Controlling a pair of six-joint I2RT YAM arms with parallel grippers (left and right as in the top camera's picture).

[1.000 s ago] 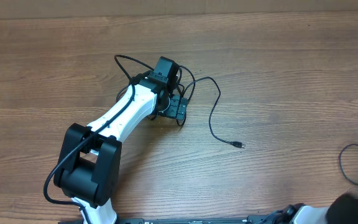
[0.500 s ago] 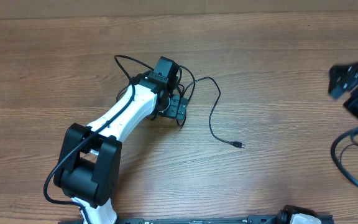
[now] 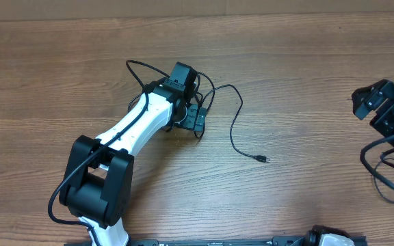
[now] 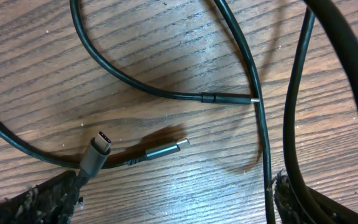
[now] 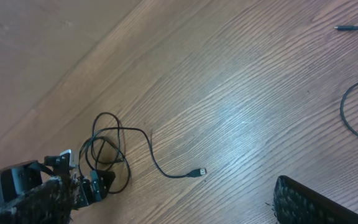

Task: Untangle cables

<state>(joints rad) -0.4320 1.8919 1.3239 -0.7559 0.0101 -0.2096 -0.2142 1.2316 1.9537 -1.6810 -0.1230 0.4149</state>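
**Overhead.** The right arm (image 3: 388, 113) has swung in at the right edge within the last second and then settled a little lower. The left arm (image 3: 135, 126) has not moved, and its head is parked over the cables (image 3: 214, 96) mid-bench (image 3: 306, 55). One tail trails out to a free plug (image 3: 263, 159). My read is that the right arm is coming for that tail while the left pins the knot. The bundle is not opened yet.

**Left wrist.** The left fingers (image 4: 48, 199) are spread and straddle crossed cords, with nothing pinched. A grey plug (image 4: 98, 146) lies by the left one, possibly touching, but it is too near the frame edge to say. This view shows the separate plug ends that the arm hides from overhead.

**Right wrist.** The right fingers (image 5: 316, 199) are wide apart and empty, well apart from the knot. This view also shows a separate cord (image 5: 353, 118) off to the right, clear of the bundle.
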